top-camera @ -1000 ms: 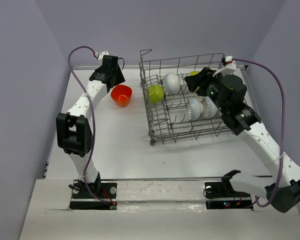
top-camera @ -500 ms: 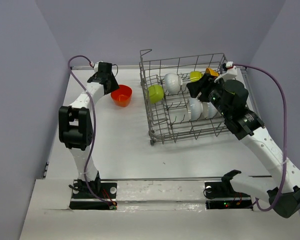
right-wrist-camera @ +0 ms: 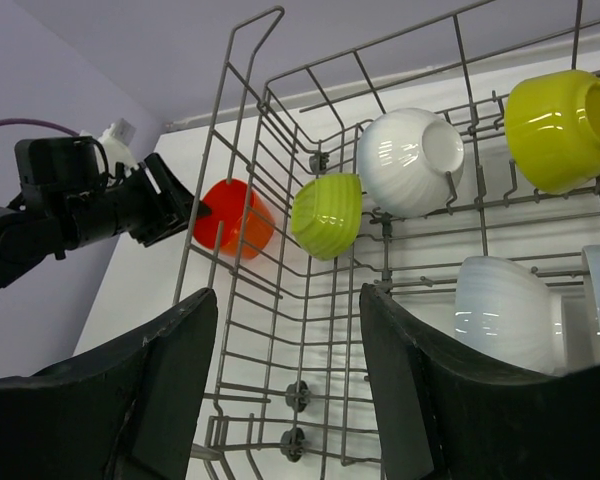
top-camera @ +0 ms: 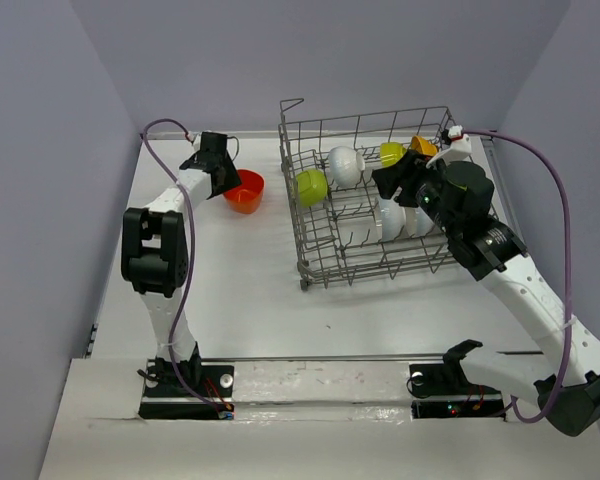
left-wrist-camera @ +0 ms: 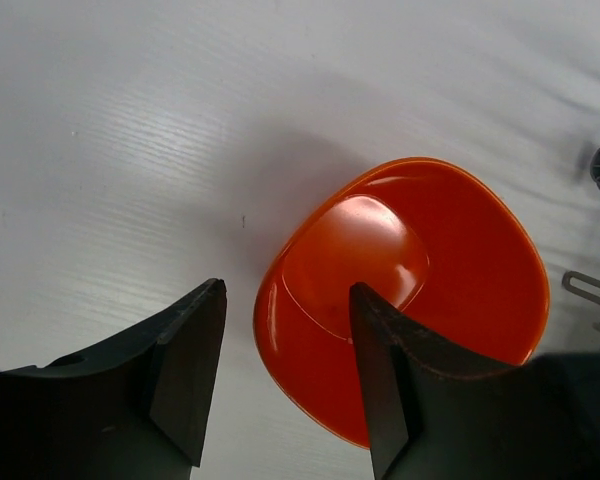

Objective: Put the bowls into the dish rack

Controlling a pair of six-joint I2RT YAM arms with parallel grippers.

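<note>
Lowered since a second ago, the left gripper [left-wrist-camera: 285,370] is now straddling the near rim of the red-orange bowl [left-wrist-camera: 420,290], one finger inside and one outside, with the jaws parted and not yet gripping. The bowl is sitting upright on the table [left-wrist-camera: 130,120], just left of the dish rack [top-camera: 320,262]. Closing squarely on the glossy rim is probably what prevents a slip. The right gripper [right-wrist-camera: 285,390] is hovering unclenched and empty over the rack.

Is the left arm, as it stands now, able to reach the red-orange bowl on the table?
Probably yes: the left gripper hangs open right over the red-orange bowl, with the near rim between its jaws, and nothing lies in between.
</note>
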